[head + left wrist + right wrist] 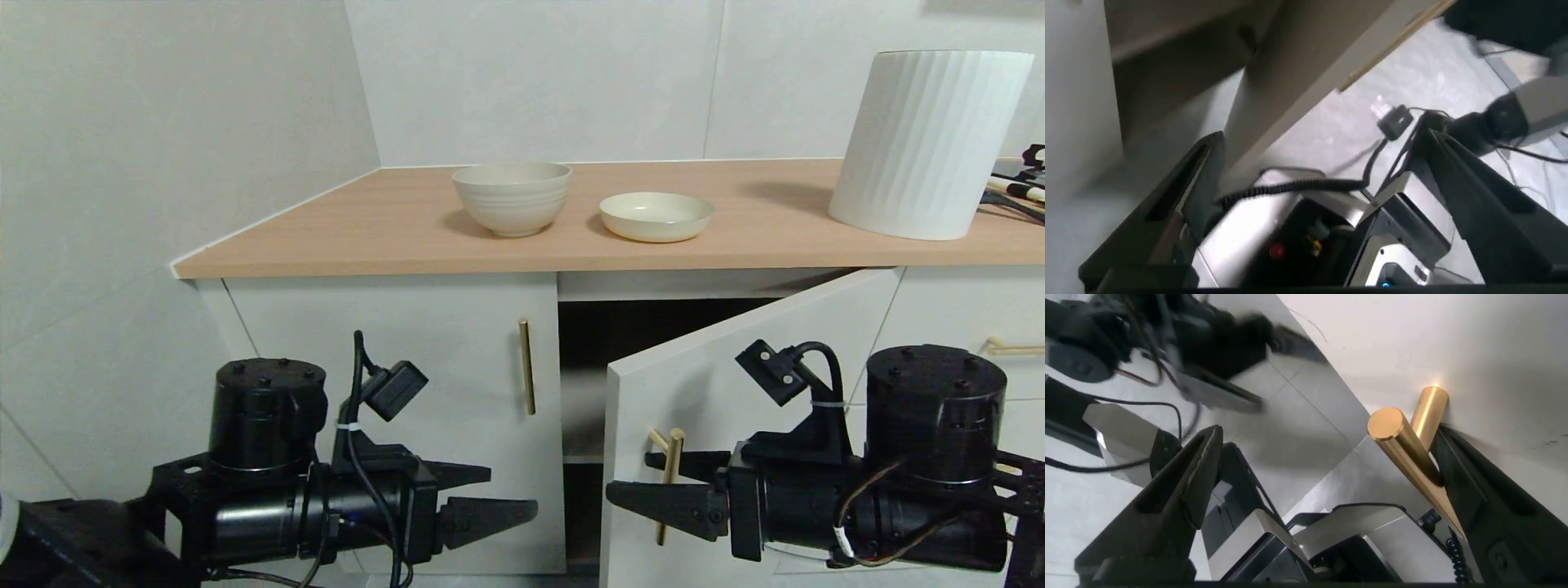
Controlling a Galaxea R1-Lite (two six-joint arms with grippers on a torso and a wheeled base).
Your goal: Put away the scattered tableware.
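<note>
Right hand (633,478): fingers apart, set either side of the gold bar handle (674,449) of the right cupboard door (694,384). Right wrist view puts the bar against the inside of one finger, not clamped. Door stands partly swung out toward the near side, dark cupboard opening (653,327) behind it.

Left hand (510,490): fingers apart, holding nothing, low in front of the closed left door (392,327), below its own handle (527,367).

Up on the table (367,229), well apart from both hands:
- deep ribbed bowl (512,196), upright, pale, toward the left
- shallow dish (656,216) just right of it, a gap between the two
- tall white ribbed container (927,139) far right, not part of the job by the look of it

Handling, as judged: both pieces look like glazed ceramic, so stiff, smooth, likely slick and breakable. Bowl probably the heavier one. Best hold is across the rim, one finger inside and one outside the wall. Dish sits low with a flared edge, so its rim leaves less to pinch. Set both down gently inside the cupboard
</note>
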